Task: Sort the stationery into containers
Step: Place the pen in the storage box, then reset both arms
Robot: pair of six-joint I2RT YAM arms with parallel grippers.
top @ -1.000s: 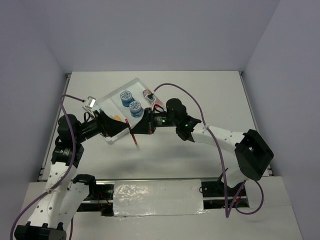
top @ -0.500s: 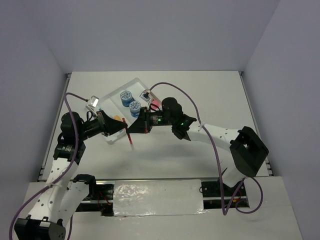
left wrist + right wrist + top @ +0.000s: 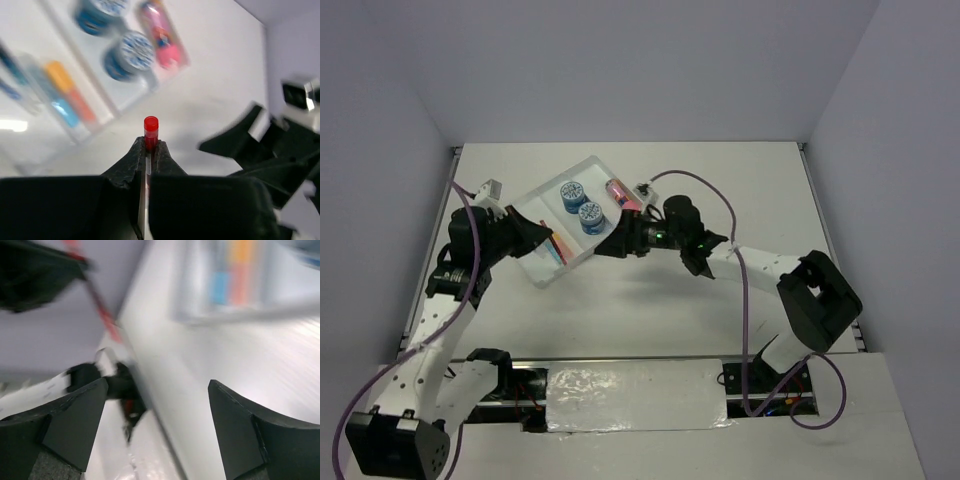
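L tool [image 3: 150, 147] pinches red pen [image 3: 151, 131] at tray [image 3: 548, 190] edge; R tool [image 3: 157, 385] spread wide, beside tray.

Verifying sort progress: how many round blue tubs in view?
2. The far tub and the near tub sit one behind the other in the same compartment of the tray, beside the pink tube. Part of the tray's near edge is covered, so another could be hidden.
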